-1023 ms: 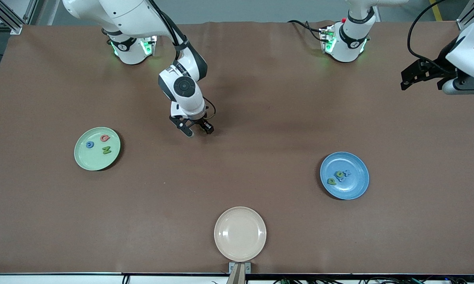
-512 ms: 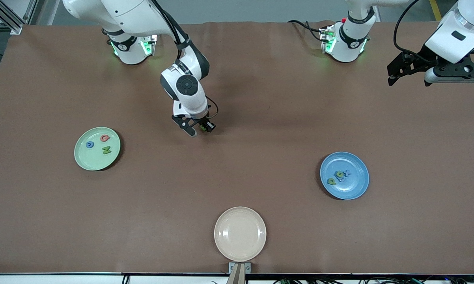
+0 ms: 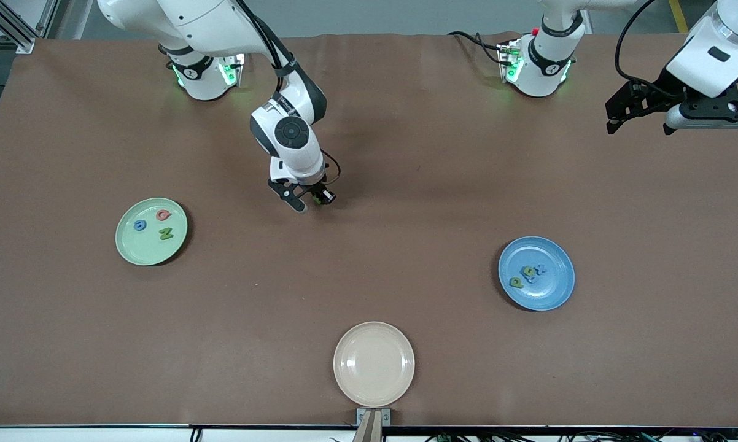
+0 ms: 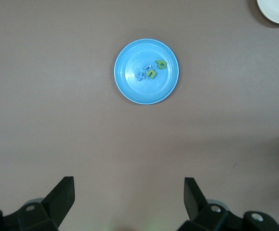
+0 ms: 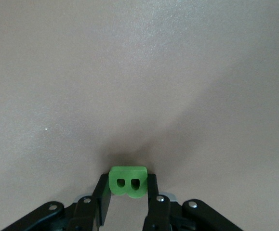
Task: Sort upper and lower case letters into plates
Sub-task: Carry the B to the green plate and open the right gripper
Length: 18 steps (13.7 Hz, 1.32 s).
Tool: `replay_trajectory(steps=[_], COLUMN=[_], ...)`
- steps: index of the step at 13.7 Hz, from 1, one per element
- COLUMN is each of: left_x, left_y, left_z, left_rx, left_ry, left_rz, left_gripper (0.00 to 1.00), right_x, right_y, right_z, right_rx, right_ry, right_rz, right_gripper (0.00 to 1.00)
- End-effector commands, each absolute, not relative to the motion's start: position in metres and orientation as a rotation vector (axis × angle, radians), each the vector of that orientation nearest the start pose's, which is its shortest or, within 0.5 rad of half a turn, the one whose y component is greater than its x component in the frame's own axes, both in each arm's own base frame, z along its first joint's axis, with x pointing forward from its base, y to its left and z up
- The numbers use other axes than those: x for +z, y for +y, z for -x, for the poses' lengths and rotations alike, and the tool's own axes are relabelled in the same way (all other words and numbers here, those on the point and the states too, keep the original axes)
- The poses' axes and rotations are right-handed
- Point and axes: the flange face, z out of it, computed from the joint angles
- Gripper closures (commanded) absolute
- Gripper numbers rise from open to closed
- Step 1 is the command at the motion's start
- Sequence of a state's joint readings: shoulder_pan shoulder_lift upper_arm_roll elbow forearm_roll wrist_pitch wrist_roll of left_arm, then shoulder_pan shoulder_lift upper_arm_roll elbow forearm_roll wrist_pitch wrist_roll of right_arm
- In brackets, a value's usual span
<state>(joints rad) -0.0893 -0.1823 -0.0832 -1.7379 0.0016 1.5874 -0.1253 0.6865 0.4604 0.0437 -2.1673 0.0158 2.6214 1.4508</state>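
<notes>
My right gripper (image 3: 309,204) is low over the bare table between the two bases and the plates, shut on a green letter B (image 5: 128,183). Its fingers (image 5: 103,192) press the letter's two sides. The pale green plate (image 3: 134,247) toward the right arm's end holds a blue letter (image 3: 139,225), a pink one (image 3: 163,215) and a green one (image 3: 166,232). The blue plate (image 3: 554,290) toward the left arm's end holds several green and blue letters (image 3: 529,274). My left gripper (image 3: 612,120) hangs open and empty, high over the left arm's end of the table, looking down on the blue plate (image 4: 129,89).
An empty beige plate (image 3: 374,363) lies at the table's edge nearest the front camera, midway along it, and its rim (image 4: 276,10) shows in the left wrist view. Brown mat covers the whole table.
My right gripper has shut on the green B and shifted slightly. The left arm shifted a little toward the table's middle, then held still.
</notes>
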Motion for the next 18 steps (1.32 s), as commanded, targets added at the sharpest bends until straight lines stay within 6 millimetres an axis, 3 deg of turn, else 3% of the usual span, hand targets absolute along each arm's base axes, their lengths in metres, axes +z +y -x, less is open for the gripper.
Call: replay_trajectory(steps=[1,4,7,9,14,16,18], left_x=[0.647,0.646,0.639,0.646,0.648,0.65,0.649], left_y=[-0.089,-0.09,-0.094,-0.095,-0.094,-0.091,-0.091], left_z=[-0.486,-0.49,-0.497,-0.496,-0.494,-0.495,-0.495], left_rx=[-0.077,-0.091,-0.098,-0.12,-0.106,-0.113,-0.108], left_ry=[0.061,0.063,0.073,0.078,0.102,0.093,0.09], left_rz=[3.14,3.142,3.143,3.144,3.14,3.141,3.14], left_gripper=[0.0,0.0,0.0,0.0,0.0,0.0,0.0], right_x=[0.179,0.226,0.28,0.299,0.301,0.296,0.275], right_y=[0.371,0.339,0.265,0.202,0.036,-0.011,-0.052], right_z=[-0.428,-0.457,-0.494,-0.517,-0.555,-0.56,-0.559], right_rx=[0.067,0.166,0.254,0.292,0.278,0.204,0.134], right_ry=[1.166,1.168,1.021,0.864,0.512,0.419,0.312], right_rz=[2.961,3.049,3.108,3.127,3.176,3.174,3.168], right_gripper=[0.81,0.81,0.81,0.81,0.81,0.81,0.81])
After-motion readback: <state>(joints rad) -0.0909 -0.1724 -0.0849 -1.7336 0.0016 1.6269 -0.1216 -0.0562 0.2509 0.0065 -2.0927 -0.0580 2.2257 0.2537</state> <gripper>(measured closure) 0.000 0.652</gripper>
